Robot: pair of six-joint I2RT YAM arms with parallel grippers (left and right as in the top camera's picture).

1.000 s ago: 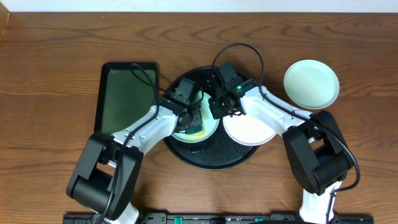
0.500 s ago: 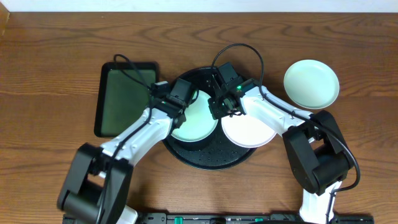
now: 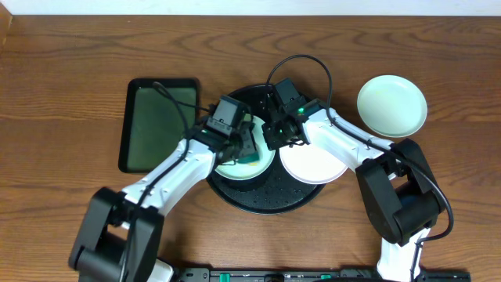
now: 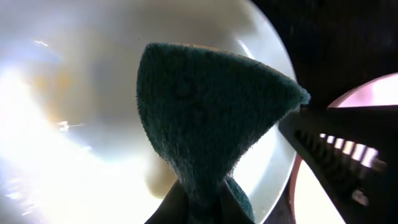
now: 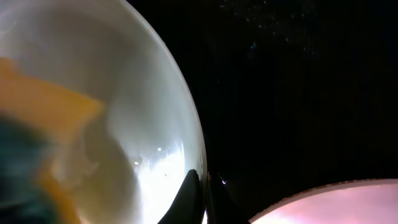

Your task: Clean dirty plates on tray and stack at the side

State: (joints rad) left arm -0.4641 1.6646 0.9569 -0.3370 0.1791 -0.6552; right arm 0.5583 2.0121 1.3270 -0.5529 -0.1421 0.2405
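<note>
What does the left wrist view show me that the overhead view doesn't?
Left wrist only: the cone-shaped fold of the green scouring pad pinched in the shut jaws of the left gripper over the pale plate. Overhead only: a mint plate set outside the round black tray, and the green rectangular tray. Shared: that pale plate, the white plate beside it, and the dark tray floor.

A brown wooden table [image 3: 63,86] carries everything. A round black tray [image 3: 266,201] sits on it near the middle, with a dark green rectangular tray [image 3: 156,125] lying flat just to its left. A pale mint plate [image 3: 392,105] rests directly on the wood at the far right, apart from the round black tray.
</note>
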